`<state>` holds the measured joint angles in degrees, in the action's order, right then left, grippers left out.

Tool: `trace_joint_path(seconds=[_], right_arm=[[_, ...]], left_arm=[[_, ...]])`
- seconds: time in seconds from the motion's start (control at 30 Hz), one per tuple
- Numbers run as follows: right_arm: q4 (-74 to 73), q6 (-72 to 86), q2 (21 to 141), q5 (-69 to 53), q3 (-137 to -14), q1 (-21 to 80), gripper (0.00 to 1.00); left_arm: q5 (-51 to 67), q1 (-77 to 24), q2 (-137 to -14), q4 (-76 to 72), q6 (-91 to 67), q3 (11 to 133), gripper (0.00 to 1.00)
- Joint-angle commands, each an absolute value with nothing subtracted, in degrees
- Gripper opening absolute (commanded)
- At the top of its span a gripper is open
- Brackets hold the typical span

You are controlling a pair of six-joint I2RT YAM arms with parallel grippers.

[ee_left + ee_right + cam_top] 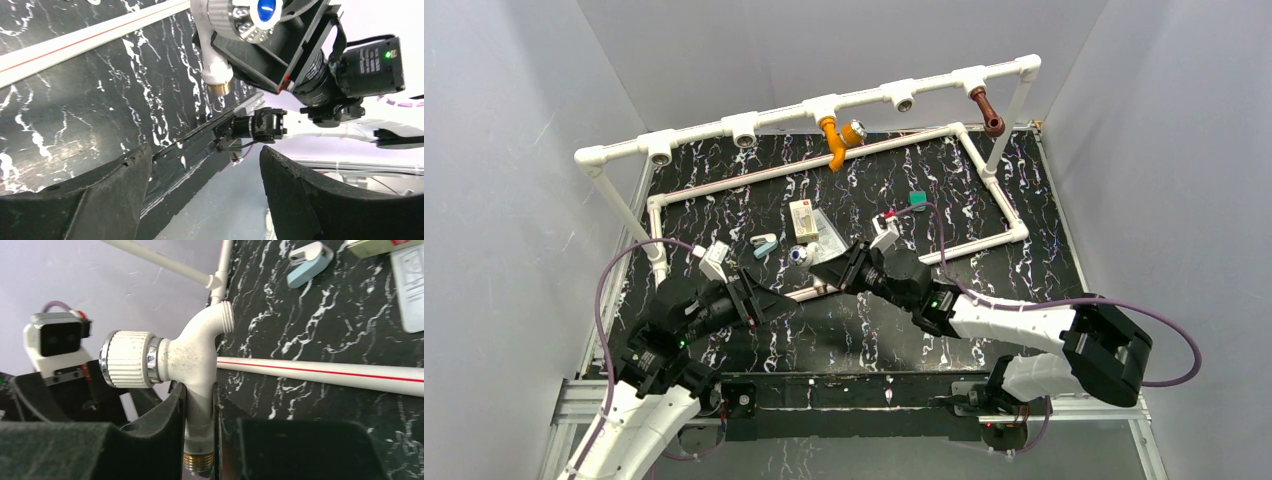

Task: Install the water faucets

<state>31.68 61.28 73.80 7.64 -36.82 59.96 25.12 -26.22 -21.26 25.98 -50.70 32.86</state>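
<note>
My right gripper (199, 405) is shut on the white faucet (192, 357), gripping its stem with the brass thread below and the ribbed knob to the left. In the top view the right gripper (819, 265) holds it (800, 255) near the mat's middle. The left wrist view shows that white faucet (216, 60) ahead of my open, empty left gripper (205, 165), which lies left of it in the top view (769, 297). The orange faucet (836, 138) and the reddish-brown faucet (987, 110) hang from the white pipe frame (784, 115).
A low white pipe rectangle (994, 195) lies on the black marbled mat. A small box (804, 217), a clear packet (829, 235), a pale blue piece (764, 245) and a small teal piece (918, 198) lie inside it. Empty T-fittings (744, 135) face forward on the rail.
</note>
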Motion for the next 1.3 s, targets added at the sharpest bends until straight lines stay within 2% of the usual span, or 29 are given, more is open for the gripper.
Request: trace_joint_path(seconds=[0.0,0.27,1.03,1.17,1.27], right_arm=[[39.26,65.30,72.68,14.63,-38.51,63.93,0.01],[48.19,68.07,75.52,21.54,-39.30,69.94,0.01],[52.73,70.49,79.40,23.35,-42.97,74.51,0.01],[52.73,70.60,79.58,24.07,-42.99,74.74,0.01],[52.48,70.73,79.75,24.60,-42.91,74.86,0.01]], left_arm=[[29.80,-26.10,-18.57,17.67,-58.64,29.29,0.75],[31.90,-26.10,-13.53,3.60,-71.73,21.40,0.66],[30.85,-26.10,-9.14,-9.80,-82.62,14.19,0.42],[31.15,-26.10,-9.40,-10.92,-82.97,13.98,0.34],[31.63,-26.10,-9.59,-11.37,-83.12,13.93,0.25]])
